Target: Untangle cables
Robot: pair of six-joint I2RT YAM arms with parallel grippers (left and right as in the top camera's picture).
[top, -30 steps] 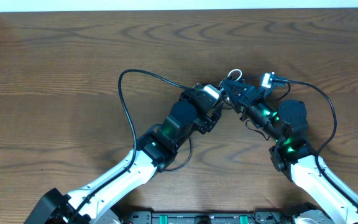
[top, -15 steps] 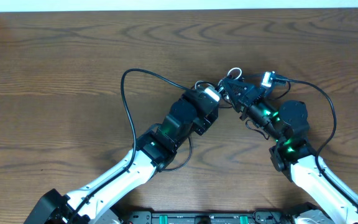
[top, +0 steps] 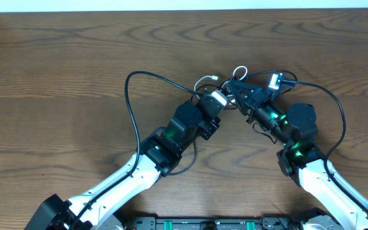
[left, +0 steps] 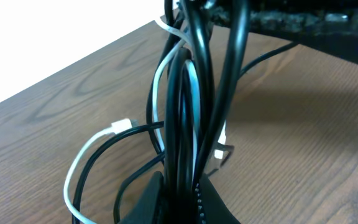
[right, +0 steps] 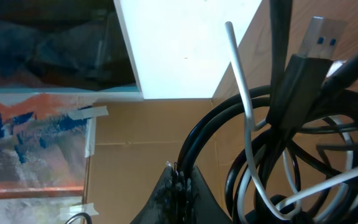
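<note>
The cables [top: 230, 82] form a small knot of black and white cords held up between my two grippers at the table's middle. My left gripper [top: 220, 96] is shut on a bunch of black cables [left: 188, 112] with a white cable [left: 158, 93] running up among them. A white plug [left: 122, 124] hangs off to the left. My right gripper [top: 235, 87] is shut on two black strands [right: 194, 146] of the same tangle. In the right wrist view a black USB plug [right: 312, 37] and a white cable [right: 242, 93] cross the loops.
A thick black arm wire [top: 131, 105] loops out over the wooden table [top: 56, 76] to the left of my left arm. Another arm wire [top: 340, 115] arcs to the right of my right arm. The table's far edge [top: 184, 9] runs along the top.
My left gripper has gone from open to shut on the bundle. A white loop has sprung out at its upper left. The right gripper has stayed put.
</note>
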